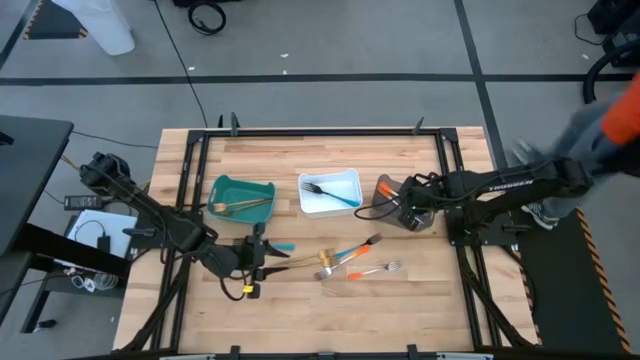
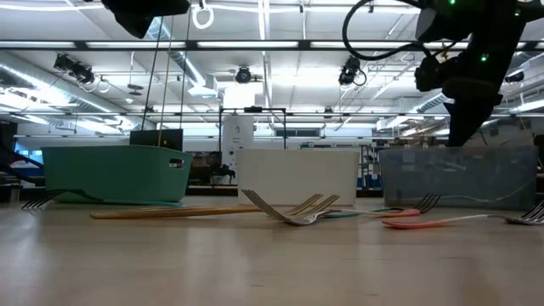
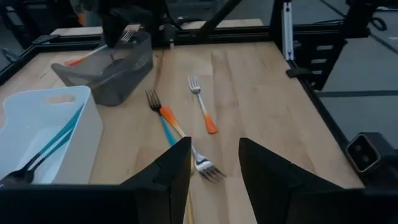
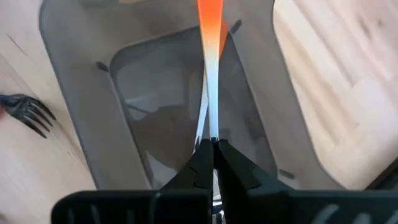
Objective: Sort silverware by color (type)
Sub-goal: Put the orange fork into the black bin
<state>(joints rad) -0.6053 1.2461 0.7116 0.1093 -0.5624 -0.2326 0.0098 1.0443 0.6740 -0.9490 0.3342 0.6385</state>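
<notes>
My right gripper [image 4: 212, 146] hangs over the grey bin [image 1: 402, 203] at the table's right, shut on an orange-handled fork [image 4: 210, 74]. My left gripper [image 3: 214, 163] stands open above the table's near left part, its fingers over the loose silverware and touching none of it. That pile lies flat on the wood: gold pieces [image 1: 300, 262], blue-handled forks and two orange-handled forks. The teal bin [image 1: 240, 197] holds gold pieces. The white bin [image 1: 330, 192] holds a dark fork with a blue handle. My right gripper pinches the fork's bare metal stem [image 4: 211, 127] between its two fingertips, coming steeply from above. The fingers lie along the fork. The orange handle end [image 4: 209, 22] points away from the gripper, over the grey bin's inside. Whether that end touches the bin I cannot tell.
The three bins stand in a row across the table's middle, teal at the left, white in the centre, grey at the right. A black frame [image 1: 455, 170] borders the wooden top. A person's orange sleeve [image 1: 622, 122] shows beyond the table's right edge.
</notes>
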